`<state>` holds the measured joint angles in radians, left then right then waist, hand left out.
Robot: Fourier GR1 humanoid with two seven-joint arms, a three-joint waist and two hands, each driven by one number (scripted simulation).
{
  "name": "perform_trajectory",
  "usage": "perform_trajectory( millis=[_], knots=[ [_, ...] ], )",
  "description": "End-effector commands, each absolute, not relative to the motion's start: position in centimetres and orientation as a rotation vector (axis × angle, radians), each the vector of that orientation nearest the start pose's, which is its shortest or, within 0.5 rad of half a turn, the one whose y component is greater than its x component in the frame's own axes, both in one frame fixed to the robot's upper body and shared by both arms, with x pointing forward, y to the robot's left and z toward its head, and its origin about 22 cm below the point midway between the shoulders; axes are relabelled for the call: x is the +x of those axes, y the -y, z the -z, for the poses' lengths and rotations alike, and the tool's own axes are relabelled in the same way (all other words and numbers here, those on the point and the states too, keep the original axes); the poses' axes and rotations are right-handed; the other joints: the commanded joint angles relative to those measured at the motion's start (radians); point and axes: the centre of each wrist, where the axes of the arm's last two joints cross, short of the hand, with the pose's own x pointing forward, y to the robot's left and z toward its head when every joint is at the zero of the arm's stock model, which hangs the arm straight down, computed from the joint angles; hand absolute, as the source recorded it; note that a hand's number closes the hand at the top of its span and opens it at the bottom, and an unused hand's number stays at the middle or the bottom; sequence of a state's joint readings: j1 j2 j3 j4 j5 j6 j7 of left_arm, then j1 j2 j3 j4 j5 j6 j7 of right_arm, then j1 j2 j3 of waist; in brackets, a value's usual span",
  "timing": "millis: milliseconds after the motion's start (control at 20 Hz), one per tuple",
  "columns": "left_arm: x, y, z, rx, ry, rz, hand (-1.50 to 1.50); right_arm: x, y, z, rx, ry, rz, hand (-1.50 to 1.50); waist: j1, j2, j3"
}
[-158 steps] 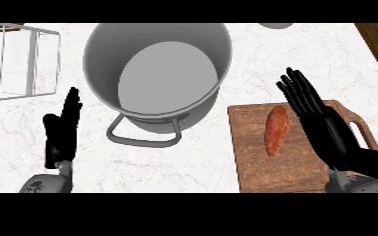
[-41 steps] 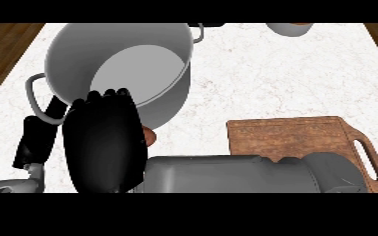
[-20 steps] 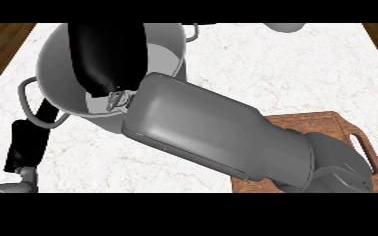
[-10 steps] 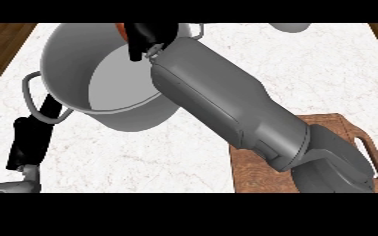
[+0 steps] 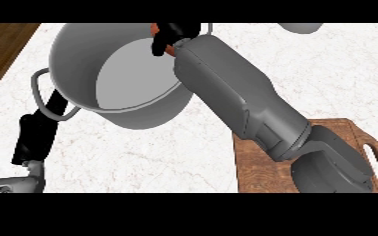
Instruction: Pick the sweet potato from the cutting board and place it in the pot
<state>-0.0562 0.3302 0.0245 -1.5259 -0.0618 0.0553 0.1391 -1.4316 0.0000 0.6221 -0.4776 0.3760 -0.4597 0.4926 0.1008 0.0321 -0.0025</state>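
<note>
At the near edge, around five o'clock, the wooden cutting board [image 5: 255, 167] lies on the white marbled counter [image 5: 155, 150], its top bare where it shows; the rest sits under the grey right forearm [image 5: 244, 100]. That forearm rises from the board's corner and runs diagonally toward eleven o'clock across the counter. At eight o'clock the left hand [image 5: 37, 132] stands near the view's edge, fingers straight and relaxed, their tips just beside the near handle of the pot [image 5: 81, 60]. The grey pot fills the ten-to-eleven o'clock part of the view, its pale floor open to sight with nothing lying on it. At twelve o'clock, over the pot's far rim, the right hand [image 5: 173, 34] is curled around the sweet potato [image 5: 156, 29], of which only small orange patches show between the black fingers. Beyond it, at one o'clock, the rim of a pale bowl [image 5: 299, 27] pokes in.
</note>
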Motion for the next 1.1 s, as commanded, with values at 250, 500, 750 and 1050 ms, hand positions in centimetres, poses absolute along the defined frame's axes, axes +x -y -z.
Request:
perform_trajectory(
  millis=[250,500,750,1050],
  knots=[
    [26.8,-30.8,-3.4,0.367,1.456,0.236,0.0,42.7,-0.7,-17.1,-0.735,1.7,-0.773,-1.5,0.023,0.006,0.0],
    [26.4,-29.3,-3.0,0.361,1.444,0.227,0.0,42.3,-1.2,-19.3,-0.593,1.917,-0.491,-1.5,0.021,0.003,0.003],
    [26.1,-29.8,-2.1,0.367,1.43,0.216,0.0,42.2,-0.6,-19.8,-0.445,1.984,-0.257,-1.5,0.002,-0.004,0.002],
    [24.4,-31.4,-2.2,0.402,1.402,0.186,0.0,42.2,-0.3,-19.7,-0.235,1.915,-0.304,-1.5,-0.048,-0.024,0.002]
  ],
)
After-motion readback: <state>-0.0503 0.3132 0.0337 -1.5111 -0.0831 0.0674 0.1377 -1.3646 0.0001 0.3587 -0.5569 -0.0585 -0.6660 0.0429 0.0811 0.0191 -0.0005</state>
